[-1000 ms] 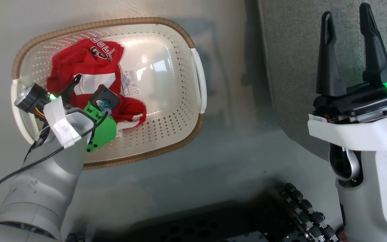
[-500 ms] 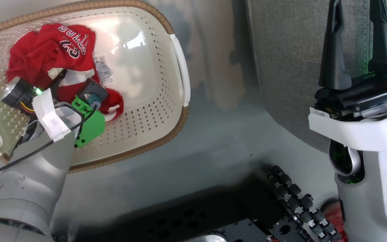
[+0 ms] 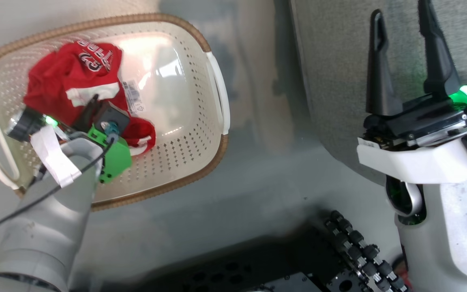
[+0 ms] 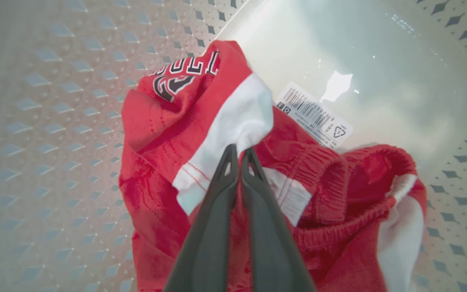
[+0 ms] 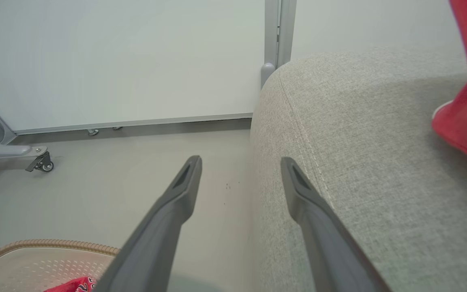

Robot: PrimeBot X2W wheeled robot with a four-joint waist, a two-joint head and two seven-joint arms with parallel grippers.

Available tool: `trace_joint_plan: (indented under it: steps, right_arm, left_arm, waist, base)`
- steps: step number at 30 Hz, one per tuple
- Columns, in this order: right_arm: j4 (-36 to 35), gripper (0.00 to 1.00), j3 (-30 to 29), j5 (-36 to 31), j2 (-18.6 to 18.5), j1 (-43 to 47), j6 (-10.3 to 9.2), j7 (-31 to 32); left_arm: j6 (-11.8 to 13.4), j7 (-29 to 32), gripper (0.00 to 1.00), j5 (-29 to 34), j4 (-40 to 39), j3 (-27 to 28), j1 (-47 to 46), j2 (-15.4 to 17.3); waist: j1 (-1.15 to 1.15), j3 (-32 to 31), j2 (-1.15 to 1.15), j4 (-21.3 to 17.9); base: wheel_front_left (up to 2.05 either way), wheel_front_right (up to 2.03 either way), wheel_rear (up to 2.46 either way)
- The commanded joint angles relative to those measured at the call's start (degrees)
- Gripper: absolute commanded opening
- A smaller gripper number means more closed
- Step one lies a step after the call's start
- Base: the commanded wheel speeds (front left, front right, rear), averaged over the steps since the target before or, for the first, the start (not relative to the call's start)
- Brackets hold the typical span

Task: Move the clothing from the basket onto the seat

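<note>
The cream basket (image 3: 217, 93) stands on the floor at the upper left of the head view. Red clothing (image 3: 69, 79) with white panels lies bunched in its left half, beside the paper label (image 3: 133, 96). My left gripper (image 4: 239, 149) reaches down into the basket, shut on a white panel of the clothing (image 4: 156, 134). My right gripper (image 3: 399, 12) is open with nothing in it, held over the front edge of the grey seat (image 3: 335, 61). In the right wrist view, more red fabric (image 5: 466, 101) rests on the seat (image 5: 359, 162) at the right edge.
My dark base (image 3: 258, 267) fills the bottom of the head view. Bare floor (image 3: 266, 162) separates basket and seat. Behind the seat stand a white wall panel (image 5: 136, 61) and a grey caster leg (image 5: 41, 161). The basket rim (image 5: 47, 244) shows low left.
The head camera has shifted. My left gripper has stayed in the basket on the red clothing, whose white panel is now bunched at the fingers. The right gripper stays open.
</note>
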Motion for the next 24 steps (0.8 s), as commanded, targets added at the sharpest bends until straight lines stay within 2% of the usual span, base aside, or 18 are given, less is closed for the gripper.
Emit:
trace_joint_plan:
  steps: [1,12,24]
  right_arm:
    - [0.38,1.00,0.41,-0.49,-0.17,0.53,-0.04,0.01]
    - [4.98,1.00,3.05,-0.86,-0.17,6.28,-0.04,0.01]
    - [10.85,1.00,3.57,-0.54,-0.17,17.64,-0.04,0.01]
  left_arm:
    - [0.28,-0.44,0.00,-1.26,-0.50,0.63,1.55,-0.28]
    - [-0.01,-0.71,0.00,-11.20,-12.77,6.65,16.51,-1.35]
    - [1.17,-0.71,0.00,-16.02,-28.62,11.30,35.34,-2.32]
  waist:
    - [0.00,-4.36,0.00,1.22]
    - [0.00,-22.44,0.00,2.83]
    - [0.00,-42.90,0.00,5.04]
  base:
    - [0.00,0.00,0.00]
    - [0.00,0.00,0.00]
    - [0.00,0.00,0.00]
